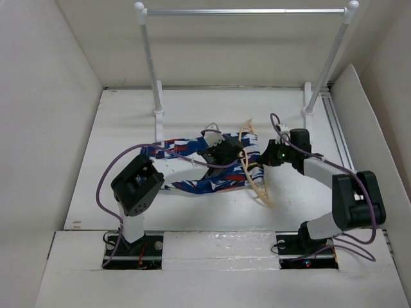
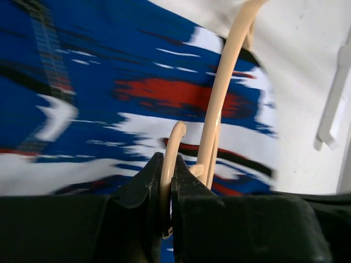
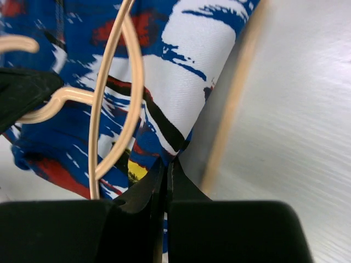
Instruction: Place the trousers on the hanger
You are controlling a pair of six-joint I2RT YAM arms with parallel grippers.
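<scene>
Hook end of the hanger sticks out of the clamped left tool.

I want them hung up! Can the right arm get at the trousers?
Looks like yes: the right gripper seems pinched shut on an edge of the trousers, with nothing in between.

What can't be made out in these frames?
- Left wrist view: the gripped part of the hanger's hook, buried between the shut fingers of the left gripper.
- Right wrist view: how much of the trousers the right gripper pinches; its own fingers cover it.
- Top view: whether the trousers pass through the hanger; both grippers sit over the overlap.
</scene>
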